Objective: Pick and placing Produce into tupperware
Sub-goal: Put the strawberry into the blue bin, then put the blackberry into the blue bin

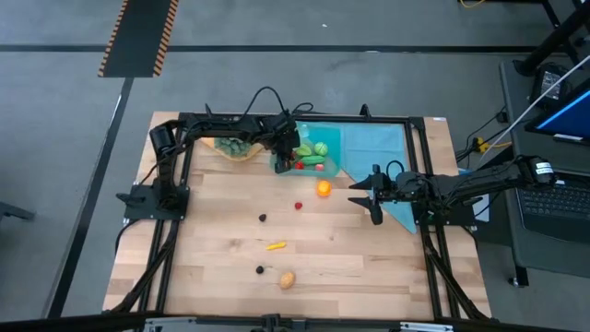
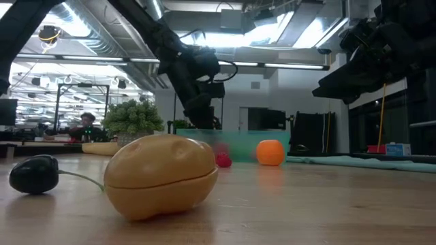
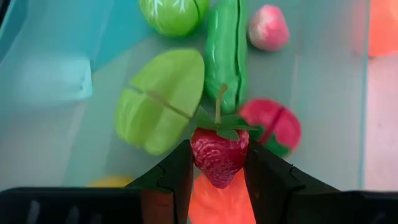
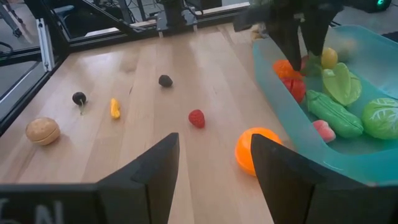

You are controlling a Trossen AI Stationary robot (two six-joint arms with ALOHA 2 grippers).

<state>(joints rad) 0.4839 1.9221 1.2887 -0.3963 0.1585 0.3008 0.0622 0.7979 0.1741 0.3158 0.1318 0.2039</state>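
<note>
Potato [image 1: 288, 278] nearest front edge, dark berry [image 1: 260, 270] just at its 9 o'clock, yellow piece [image 1: 275, 245] beyond. Mid-table: dark item [image 1: 263, 219], red berry [image 1: 299, 205], orange [image 1: 324, 188]. Right gripper [image 4: 213, 163] hovering at orange's 3 o'clock, jaws spread, nothing between. Tupperware [image 1: 334, 138] at table's 12 o'clock on teal cloth [image 1: 392, 148], holding green and red produce. Left gripper [image 3: 217, 175] over tupperware, jaws pinching strawberry [image 3: 218, 152]. Bushy plant [image 2: 133, 116] at tupperware's 9 o'clock.
</note>
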